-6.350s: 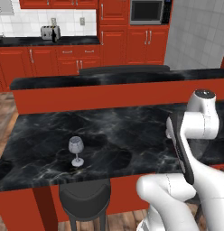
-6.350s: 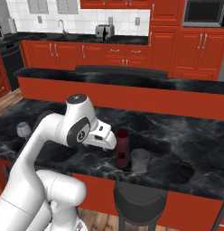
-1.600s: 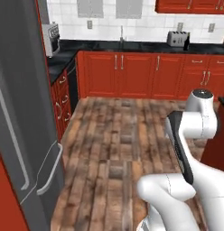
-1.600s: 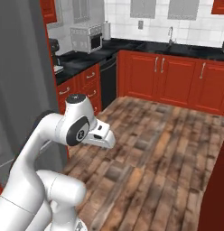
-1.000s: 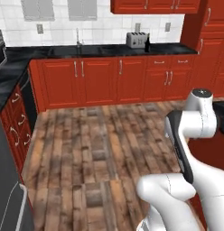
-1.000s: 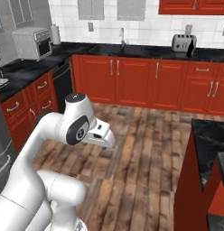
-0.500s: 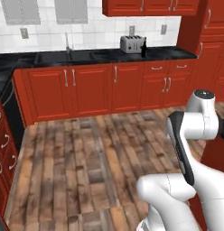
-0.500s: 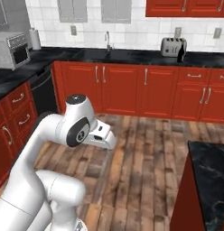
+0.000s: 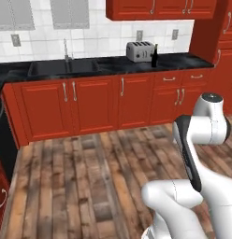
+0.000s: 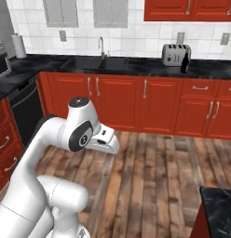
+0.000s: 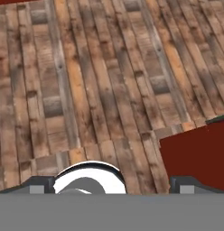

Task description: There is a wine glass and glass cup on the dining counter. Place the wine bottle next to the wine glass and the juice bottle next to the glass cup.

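While facing the red-cabinet wall counter (image 9: 113, 65) from across the wood-plank floor (image 9: 80, 182), folded close over the base, white arm bent at the elbow. Gripper (image 11: 112, 182) pointed down at the floorboards, finger tips (image 11: 39, 184) at the far sides of the hand view, spread wide, nothing between them. On the far black counter, beside the silver toaster (image 10: 175, 55), touching or nearly so: slim dark wine bottle (image 10: 185, 62), upright, also seen from the left at the toaster's right (image 9: 155, 55). Corner of the dining counter (image 10: 220, 204), black marble over red side, at lower right of the right base view.
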You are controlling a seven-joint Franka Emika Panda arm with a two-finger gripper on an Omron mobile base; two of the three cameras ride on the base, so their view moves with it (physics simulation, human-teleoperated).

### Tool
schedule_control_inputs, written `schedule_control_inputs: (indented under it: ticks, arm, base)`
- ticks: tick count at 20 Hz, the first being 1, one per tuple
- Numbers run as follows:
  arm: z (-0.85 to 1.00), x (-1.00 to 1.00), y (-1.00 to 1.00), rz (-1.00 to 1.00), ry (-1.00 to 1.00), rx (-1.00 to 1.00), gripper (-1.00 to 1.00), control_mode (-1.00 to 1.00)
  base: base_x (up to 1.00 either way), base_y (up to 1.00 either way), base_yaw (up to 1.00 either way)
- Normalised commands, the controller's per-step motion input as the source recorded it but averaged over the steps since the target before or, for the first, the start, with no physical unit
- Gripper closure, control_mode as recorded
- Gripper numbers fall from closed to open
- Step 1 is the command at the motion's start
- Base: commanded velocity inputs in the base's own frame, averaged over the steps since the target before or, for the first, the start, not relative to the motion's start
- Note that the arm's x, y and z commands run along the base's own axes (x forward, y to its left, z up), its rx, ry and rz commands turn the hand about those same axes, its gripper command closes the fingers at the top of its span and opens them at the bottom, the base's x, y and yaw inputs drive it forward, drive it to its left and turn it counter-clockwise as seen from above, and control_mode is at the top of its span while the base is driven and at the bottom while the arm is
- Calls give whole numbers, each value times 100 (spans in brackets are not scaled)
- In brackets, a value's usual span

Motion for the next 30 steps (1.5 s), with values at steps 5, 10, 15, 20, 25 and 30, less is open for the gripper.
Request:
schedule_control_inputs:
  ticks: [5, 10, 15, 20, 25, 30]
  arm:
    - [0, 0, 0, 0, 0, 0, -100, 100]
    - [0, 0, 0, 0, 0, 0, -100, 100]
    - [0, 0, 0, 0, 0, 0, -100, 100]
    - [0, 0, 0, 0, 0, 0, -100, 100]
    - [0, 0, 0, 0, 0, 0, -100, 100]
    - [0, 0, 0, 0, 0, 0, -100, 100]
  base:
    - [94, -2, 0]
    - [94, -12, 0]
    - [90, -25, 0]
    - [75, -41, 0]
    - [64, -48, 0]
    - [60, -49, 0]
